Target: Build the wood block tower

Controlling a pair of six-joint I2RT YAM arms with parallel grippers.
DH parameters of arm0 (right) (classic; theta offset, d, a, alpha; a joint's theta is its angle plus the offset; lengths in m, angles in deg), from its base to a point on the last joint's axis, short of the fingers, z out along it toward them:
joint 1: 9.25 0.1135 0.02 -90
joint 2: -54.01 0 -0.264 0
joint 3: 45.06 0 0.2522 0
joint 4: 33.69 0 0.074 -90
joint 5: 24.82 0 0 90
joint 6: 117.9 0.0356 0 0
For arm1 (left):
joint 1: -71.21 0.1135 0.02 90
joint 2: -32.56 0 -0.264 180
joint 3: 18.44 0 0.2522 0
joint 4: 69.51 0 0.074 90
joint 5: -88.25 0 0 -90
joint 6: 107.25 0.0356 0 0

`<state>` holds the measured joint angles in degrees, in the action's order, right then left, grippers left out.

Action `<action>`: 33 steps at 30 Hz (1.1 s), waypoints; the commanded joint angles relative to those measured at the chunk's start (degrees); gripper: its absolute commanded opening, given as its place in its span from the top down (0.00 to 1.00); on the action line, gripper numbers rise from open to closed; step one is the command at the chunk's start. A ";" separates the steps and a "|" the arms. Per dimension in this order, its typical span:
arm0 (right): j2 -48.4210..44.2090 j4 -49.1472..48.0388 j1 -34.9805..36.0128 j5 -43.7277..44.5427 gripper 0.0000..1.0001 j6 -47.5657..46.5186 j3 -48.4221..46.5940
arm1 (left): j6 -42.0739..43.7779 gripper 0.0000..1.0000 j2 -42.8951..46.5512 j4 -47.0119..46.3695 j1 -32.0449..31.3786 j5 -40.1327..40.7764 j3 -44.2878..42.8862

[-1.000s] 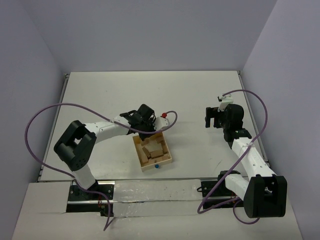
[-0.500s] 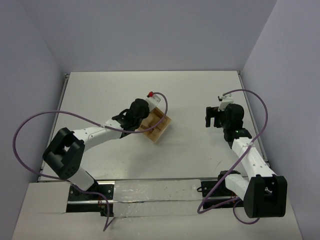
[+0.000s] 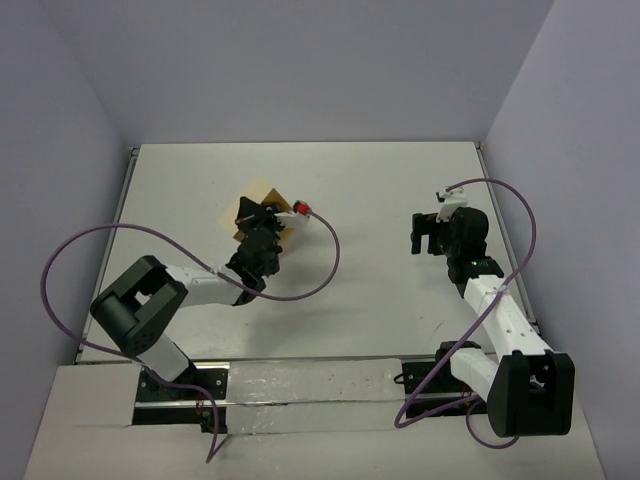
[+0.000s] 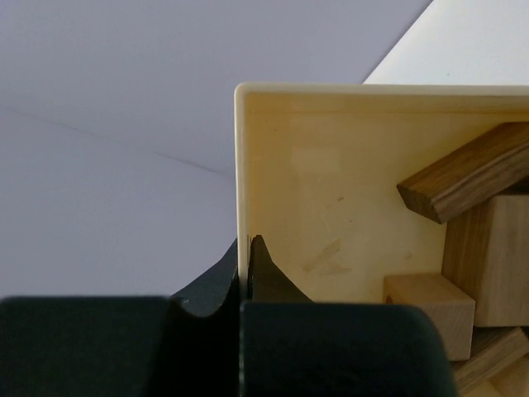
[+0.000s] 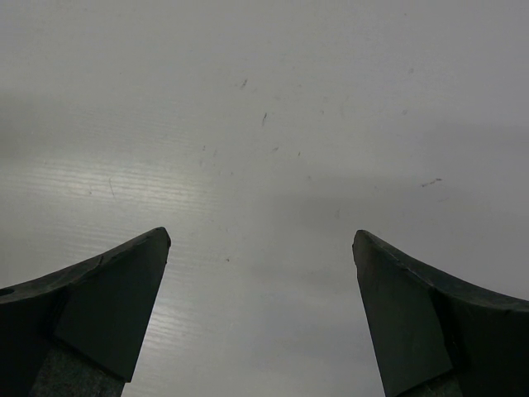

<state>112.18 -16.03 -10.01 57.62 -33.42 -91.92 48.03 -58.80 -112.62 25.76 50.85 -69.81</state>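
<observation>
Clamping arm: left arm (image 3: 195, 283) stretched from its base toward the left-centre of the table (image 3: 370, 190); purple cable (image 3: 337, 248) looping beside it
Left gripper: left gripper (image 4: 250, 245) with jaws drawn together on the thin rim of the tray (image 4: 331, 207); one finger outside the rim, one inside
Tray: pale and shallow; held off the table and tipped up; in the top view pale and tan parts show around the gripper; in the wrist view its floor faces the camera, with the lavender wall (image 4: 124, 83) behind its left edge
Blocks: blocks (image 4: 496, 256) lying inside the tray, heaped together at the right of the wrist view; a dark-grained long block (image 4: 467, 174) aslant at the top of the heap; a pale cube (image 4: 430, 299) lower down, touching its neighbours; their number cannot be told, since the frame edge cuts the heap off
Right arm: right arm (image 3: 500, 315) bent up from its base at the right; well apart from the tray
Right gripper: right gripper (image 5: 260, 236) with jaws spread wide; pale, lightly scuffed table surface showing between the two dark fingers; gripping no block
</observation>
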 commanded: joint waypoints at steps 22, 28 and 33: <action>-2.45 -1.26 -0.30 0.62 0.00 0.08 -2.50 | 43.40 1.00 -19.47 -49.75 -20.13 4.89 -2.39; -2.71 -1.17 -0.30 0.79 0.00 -0.02 -2.41 | 41.69 1.00 -23.55 -49.83 -20.01 9.12 -3.09; -2.63 -1.09 -0.24 0.70 0.00 0.02 -2.61 | 42.12 1.00 -25.03 -49.83 -16.76 8.69 -4.02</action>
<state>110.70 -16.07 -10.01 57.83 -33.33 -91.92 89.54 -80.61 -137.39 6.06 57.99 -73.54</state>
